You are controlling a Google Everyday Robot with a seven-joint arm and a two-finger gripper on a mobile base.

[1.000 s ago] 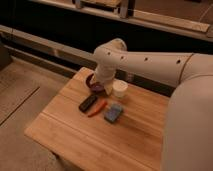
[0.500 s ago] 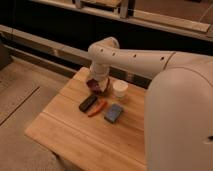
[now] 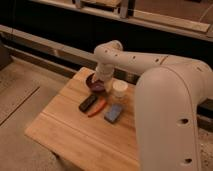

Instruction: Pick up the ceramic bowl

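Observation:
The ceramic bowl point(image 3: 93, 84) is a small dark maroon bowl near the far edge of the wooden table point(image 3: 70, 135). My gripper point(image 3: 101, 80) reaches down from the white arm right over the bowl's right side and hides part of it. A cream-white cup point(image 3: 119, 89) stands just right of the bowl.
In front of the bowl lie a dark flat object point(image 3: 88, 103), an orange-red stick-like object point(image 3: 97, 108) and a blue-grey block point(image 3: 113, 113). My large white arm point(image 3: 170, 110) covers the table's right side. A dark counter wall runs behind the table.
The arm has moved down, bringing the gripper over the bowl's right side. The objects on the table have not moved.

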